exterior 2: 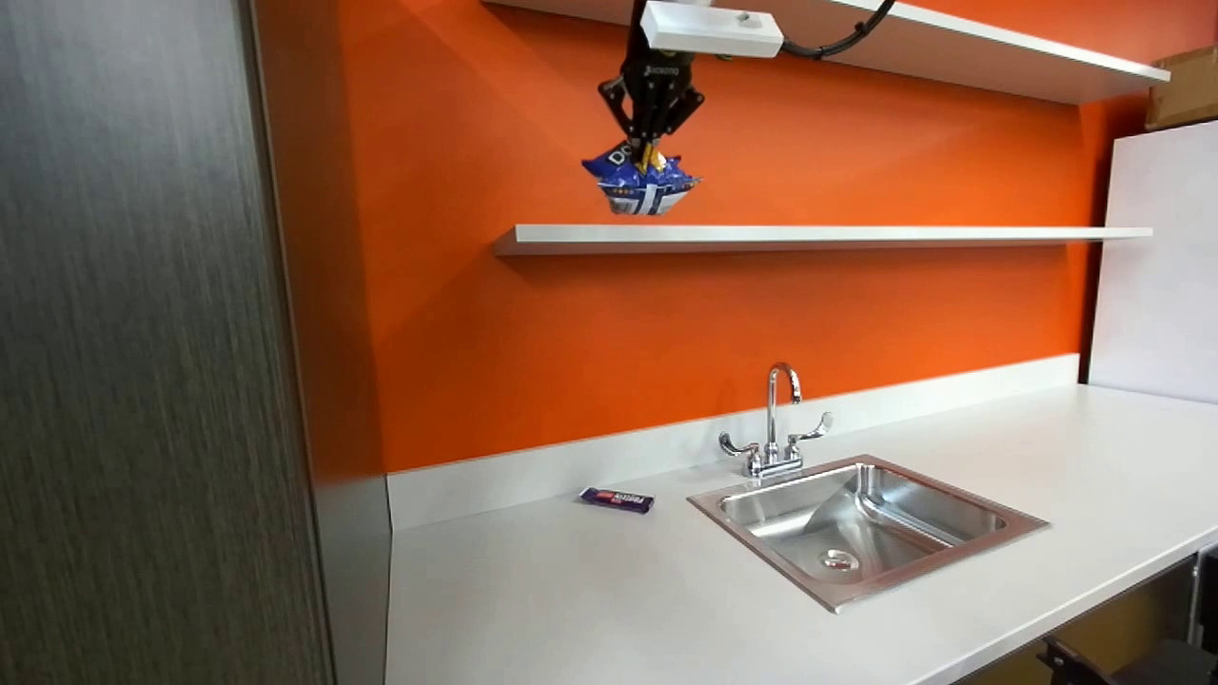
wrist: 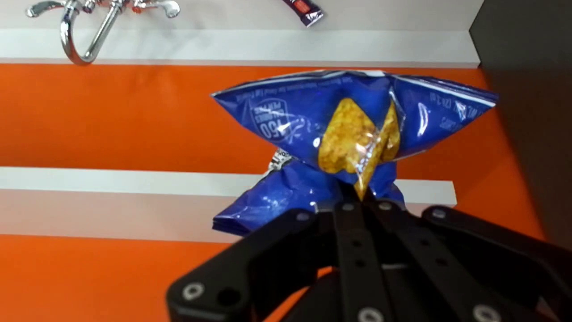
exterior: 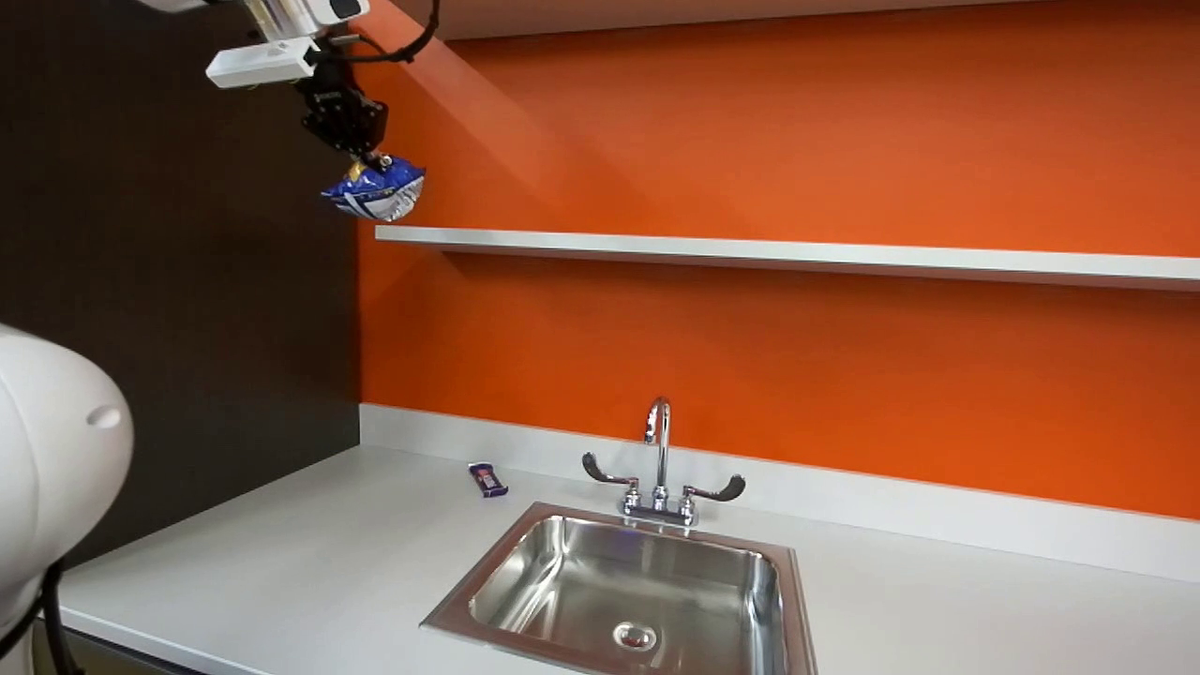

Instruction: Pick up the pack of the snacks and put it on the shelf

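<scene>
The pack of the snacks is a crinkly blue packet with white patches and a chip picture. It shows in both exterior views (exterior: 380, 199) (exterior 2: 647, 195) and large in the wrist view (wrist: 286, 114). My gripper (exterior: 373, 161) (exterior 2: 645, 157) (wrist: 361, 199) points down and is shut on the pack, pinching its middle so both ends flare out. The pack hangs in the air. The shelf, a long thin white board, runs along the orange wall (exterior: 750, 250) (exterior 2: 809, 234) (wrist: 111, 180). In both exterior views the pack appears above the level of the shelf's left end, apart from it.
A dark panel (exterior: 187, 300) (exterior 2: 162, 333) stands left of the shelf's end. An upper shelf (exterior 2: 1009, 67) hangs above. Below are the white countertop (exterior: 281, 553), steel sink (exterior: 797, 600), faucet (exterior: 664, 450) and a small purple bar (exterior: 487, 480) (exterior 2: 617, 499).
</scene>
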Controlling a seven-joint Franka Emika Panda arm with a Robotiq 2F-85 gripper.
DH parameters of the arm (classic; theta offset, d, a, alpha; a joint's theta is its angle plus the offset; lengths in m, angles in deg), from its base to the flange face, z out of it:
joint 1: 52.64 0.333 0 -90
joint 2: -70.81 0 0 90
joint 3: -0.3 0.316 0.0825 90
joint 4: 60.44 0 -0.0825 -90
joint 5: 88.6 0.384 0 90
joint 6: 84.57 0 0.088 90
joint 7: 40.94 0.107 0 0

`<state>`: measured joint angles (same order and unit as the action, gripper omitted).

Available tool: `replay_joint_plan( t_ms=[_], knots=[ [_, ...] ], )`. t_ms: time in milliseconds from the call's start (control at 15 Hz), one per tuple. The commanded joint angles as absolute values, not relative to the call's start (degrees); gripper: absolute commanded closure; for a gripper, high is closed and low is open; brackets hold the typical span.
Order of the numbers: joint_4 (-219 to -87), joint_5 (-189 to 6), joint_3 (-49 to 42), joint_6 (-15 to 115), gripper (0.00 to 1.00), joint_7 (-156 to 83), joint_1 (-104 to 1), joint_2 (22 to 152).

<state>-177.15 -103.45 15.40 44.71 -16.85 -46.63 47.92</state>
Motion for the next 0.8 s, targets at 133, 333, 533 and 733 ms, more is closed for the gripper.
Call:
replay_joint_plan(
  t_ms=[133,333,533,733],
  knots=[
    [-163.3,-110.6,16.6,47.2,1.0,-17.2,-49.8,61.2],
    [-156.6,-114.5,15.9,46.9,1.0,-16.9,-48.9,67.3],
    [-150.0,-116.9,14.6,46.3,1.0,-17.2,-47.1,72.8],
    [-145.1,-118.0,12.9,46.3,1.0,-17.3,-45.3,77.7]
  ],
)
